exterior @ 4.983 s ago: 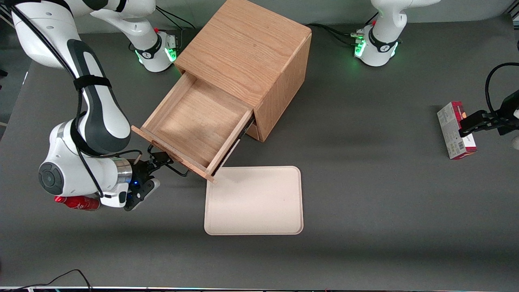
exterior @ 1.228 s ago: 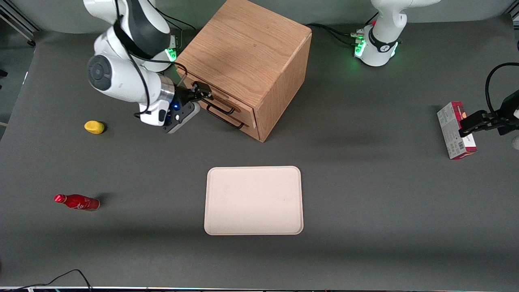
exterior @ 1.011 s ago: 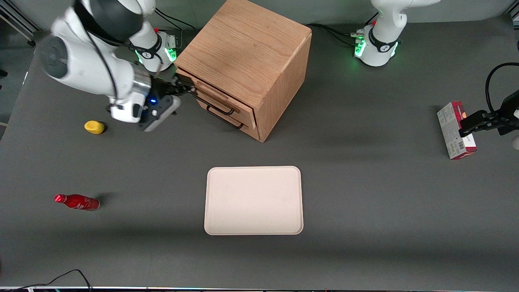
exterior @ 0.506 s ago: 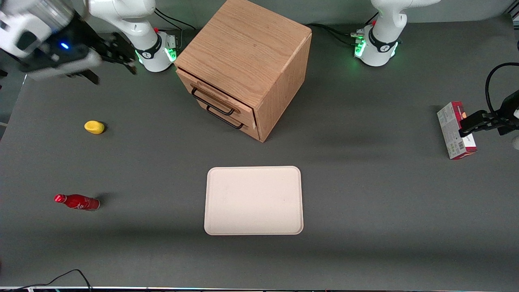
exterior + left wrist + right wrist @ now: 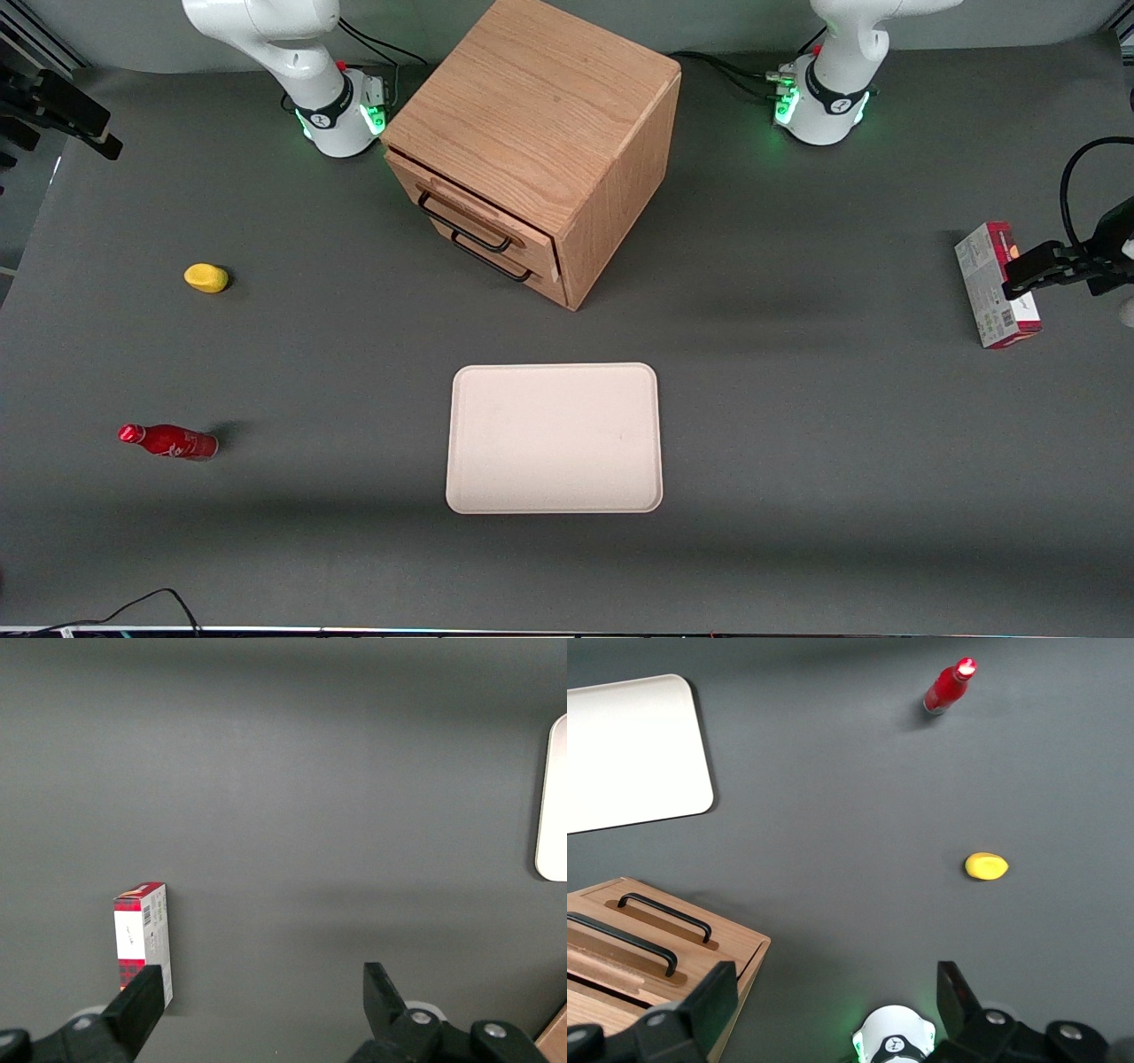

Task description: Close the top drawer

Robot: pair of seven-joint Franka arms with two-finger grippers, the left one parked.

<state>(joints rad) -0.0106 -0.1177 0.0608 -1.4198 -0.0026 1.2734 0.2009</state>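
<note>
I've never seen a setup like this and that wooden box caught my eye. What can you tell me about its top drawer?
The top drawer is the upper of two in a light oak-look cabinet. Only its flat wood front shows, carrying a thin black bar handle. It is pushed fully in, with a matching lower drawer beneath. Nothing touches it: the tool hangs open, high and well away toward the working arm's end of the table.

Even overhead light, soft shadows beside objects, all views sharp.

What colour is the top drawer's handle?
Black, on the light-oak top drawer; clearest in the front view.
</note>
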